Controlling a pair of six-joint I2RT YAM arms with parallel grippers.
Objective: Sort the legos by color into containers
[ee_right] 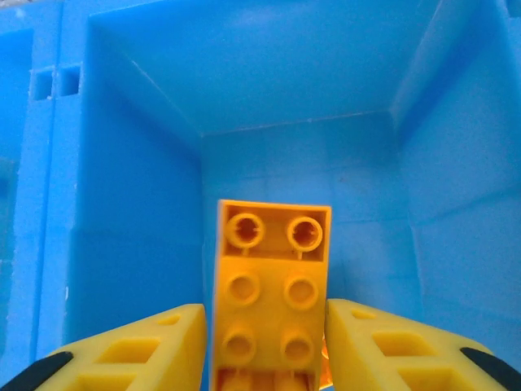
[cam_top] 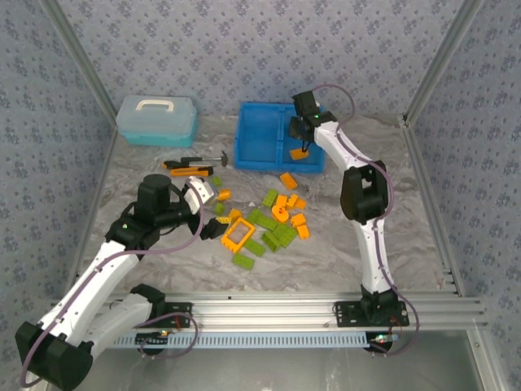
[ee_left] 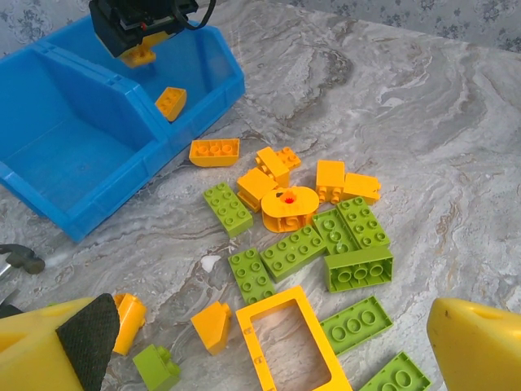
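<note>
Top external: the right gripper point(cam_top: 304, 134) hangs over the right compartment of the blue bin point(cam_top: 264, 166). Left wrist: the left gripper point(ee_left: 273, 350) has its jaws spread wide above loose legos point(ee_left: 293, 252) on the bench point(ee_left: 423, 122). Right wrist: an orange brick point(ee_right: 273, 293) sits between the jaws, clamped or freed cannot be told; let it go low and centred.

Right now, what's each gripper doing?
Left gripper: open, holding nothing.
Right gripper: over the blue bin with an orange brick between its jaws, clamped or freed cannot be told.

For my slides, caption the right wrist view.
Orange brick between the jaws of the right gripper over a blue bin compartment.
</note>
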